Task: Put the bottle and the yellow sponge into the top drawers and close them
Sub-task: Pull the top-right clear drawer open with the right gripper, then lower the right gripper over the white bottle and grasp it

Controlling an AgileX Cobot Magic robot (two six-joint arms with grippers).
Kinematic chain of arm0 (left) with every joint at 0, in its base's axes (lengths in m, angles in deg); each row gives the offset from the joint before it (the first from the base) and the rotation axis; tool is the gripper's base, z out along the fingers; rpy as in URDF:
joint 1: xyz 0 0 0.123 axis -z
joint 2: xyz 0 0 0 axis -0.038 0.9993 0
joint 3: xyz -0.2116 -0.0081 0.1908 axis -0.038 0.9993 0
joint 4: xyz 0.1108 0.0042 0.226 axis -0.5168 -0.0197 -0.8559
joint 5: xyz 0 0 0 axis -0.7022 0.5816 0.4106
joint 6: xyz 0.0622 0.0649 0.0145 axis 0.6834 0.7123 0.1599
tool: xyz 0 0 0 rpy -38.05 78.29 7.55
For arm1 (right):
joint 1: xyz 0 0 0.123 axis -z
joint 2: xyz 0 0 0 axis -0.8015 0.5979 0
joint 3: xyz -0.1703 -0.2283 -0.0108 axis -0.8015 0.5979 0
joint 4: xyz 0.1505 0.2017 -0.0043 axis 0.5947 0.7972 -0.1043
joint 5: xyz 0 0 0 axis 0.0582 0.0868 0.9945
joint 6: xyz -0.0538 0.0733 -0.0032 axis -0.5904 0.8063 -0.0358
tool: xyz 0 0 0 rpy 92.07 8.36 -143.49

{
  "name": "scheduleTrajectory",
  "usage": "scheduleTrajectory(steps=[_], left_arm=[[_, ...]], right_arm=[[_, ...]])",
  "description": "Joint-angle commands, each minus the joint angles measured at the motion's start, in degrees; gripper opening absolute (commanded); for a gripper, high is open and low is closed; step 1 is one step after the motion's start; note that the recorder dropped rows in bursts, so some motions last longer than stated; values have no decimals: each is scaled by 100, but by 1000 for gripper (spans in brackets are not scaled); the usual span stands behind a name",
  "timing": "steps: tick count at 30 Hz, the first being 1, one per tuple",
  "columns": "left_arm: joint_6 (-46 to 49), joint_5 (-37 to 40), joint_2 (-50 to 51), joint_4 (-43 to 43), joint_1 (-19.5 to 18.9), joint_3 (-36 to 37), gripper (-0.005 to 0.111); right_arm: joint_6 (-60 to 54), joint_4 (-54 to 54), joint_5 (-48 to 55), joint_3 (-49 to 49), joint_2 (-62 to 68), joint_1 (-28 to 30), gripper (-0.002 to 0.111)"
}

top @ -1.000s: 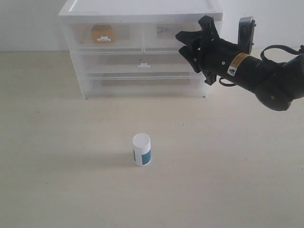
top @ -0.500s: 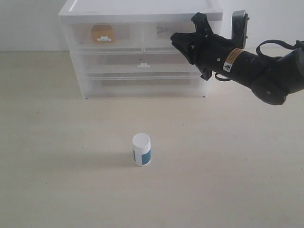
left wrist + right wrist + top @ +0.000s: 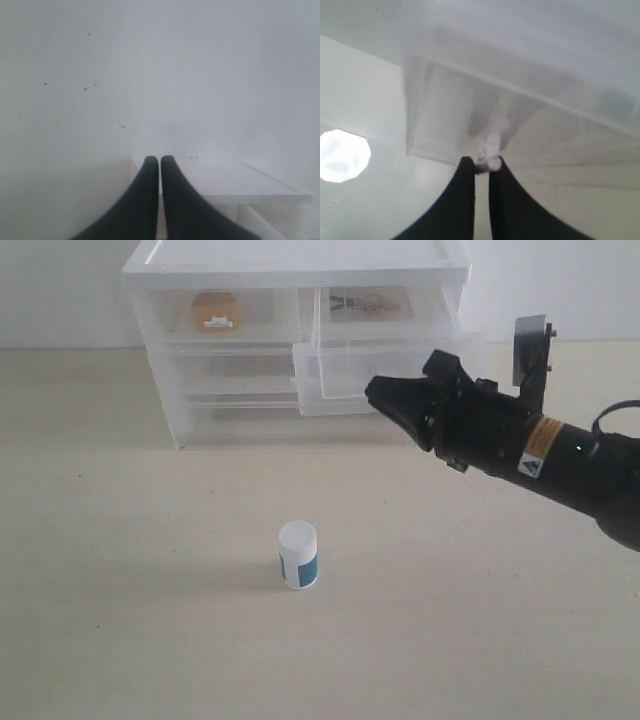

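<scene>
The bottle (image 3: 298, 555) stands upright on the table, white cap up, in front of the cabinet (image 3: 290, 260). Something yellow-orange, apparently the yellow sponge (image 3: 215, 310), shows through the shut top left drawer (image 3: 220, 315). The top right drawer (image 3: 380, 370) is pulled well out of the cabinet. My right gripper (image 3: 375, 395) is at its front; in the right wrist view the right gripper (image 3: 481, 161) is shut on the drawer's small white handle (image 3: 489, 161). My left gripper (image 3: 160, 159) is shut on nothing, faces a white wall, and is out of the exterior view.
Two full-width drawers (image 3: 300, 380) below are shut. Small dark items (image 3: 365, 305) lie at the back of the open top right slot. A blurred bright round white shape (image 3: 342, 155) sits at the edge of the right wrist view. A white ledge (image 3: 240, 182) lies beyond the left fingers.
My right gripper has drawn back from the cabinet's front toward the table, pulling the top right drawer out by its handle. The bottle has stayed put.
</scene>
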Motion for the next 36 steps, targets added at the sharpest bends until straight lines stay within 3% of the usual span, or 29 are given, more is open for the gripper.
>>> scheduleTrajectory(steps=[1, 4, 8, 13, 16, 25, 29, 36], left_arm=[[-21, -170, -17, 37, -13, 38, 4], [-21, -170, -17, 37, -13, 38, 4], [-21, -170, -17, 37, -13, 38, 4], [-21, -170, -17, 37, -13, 38, 4], [-21, -170, -17, 37, -13, 38, 4], [-21, -170, -17, 37, -13, 38, 4], [-21, -170, -17, 37, -13, 38, 4], [-21, -170, -17, 37, -13, 38, 4]], right_arm=[[-927, -477, 10, 486, -588, -98, 3], [-879, -627, 496, 496, -711, -112, 21], [-890, -1609, 585, 496, -723, -208, 60], [-926, -2415, 720, 496, -723, -304, 94], [-1464, -2735, 1099, 496, -723, -586, 99], [-2444, -2531, 4468, -194, -649, -1943, 99], [-2537, -2543, 5022, -632, -349, -2173, 99], [-2734, -2574, 4802, -1100, 209, -2160, 98]])
